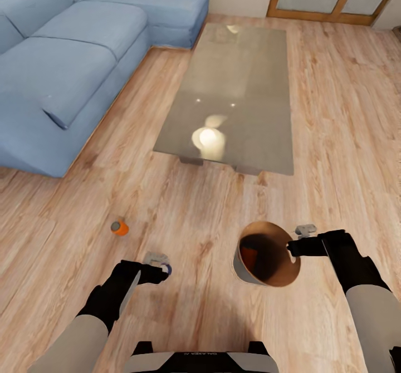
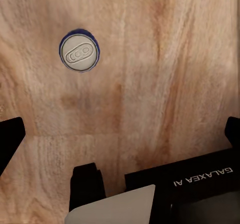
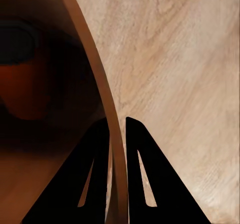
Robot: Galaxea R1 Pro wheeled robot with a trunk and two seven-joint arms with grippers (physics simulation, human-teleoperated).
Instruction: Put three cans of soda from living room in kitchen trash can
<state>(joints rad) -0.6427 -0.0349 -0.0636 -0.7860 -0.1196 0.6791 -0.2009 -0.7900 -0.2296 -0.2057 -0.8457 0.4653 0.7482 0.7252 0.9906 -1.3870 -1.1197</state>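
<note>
Two arms are reaching forward and down over the light wood floor (image 1: 184,206) in the head view, both in black forearm sleeves. Left arm is angling inward, its left gripper (image 1: 157,266) hanging above a dark blue can (image 2: 79,51). In the left wrist view that can is standing upright on the floor, grey top facing the camera, and the black fingers (image 2: 11,141) are showing at either edge of the frame, spread wide apart and clear of the can.

Right arm is bending in from the side, wrist turned toward the robot's middle. Right gripper (image 3: 117,149) is pinching the wall of the trash can (image 1: 278,275): in the right wrist view one finger is sitting inside the brown interior, the other outside, closed tight on the thin rim (image 3: 95,68). The bucket is tipping so its mouth faces the head camera.

Inside the bucket an orange can (image 1: 248,256) is lying against the wall; the right wrist view shows it as a dim orange shape.

Another orange can (image 1: 119,227) is resting on the floor, well apart from the left gripper, toward the blue sofa (image 1: 72,55).

Glass-topped coffee desk (image 1: 234,83) is standing beyond, reflecting a lamp.
</note>
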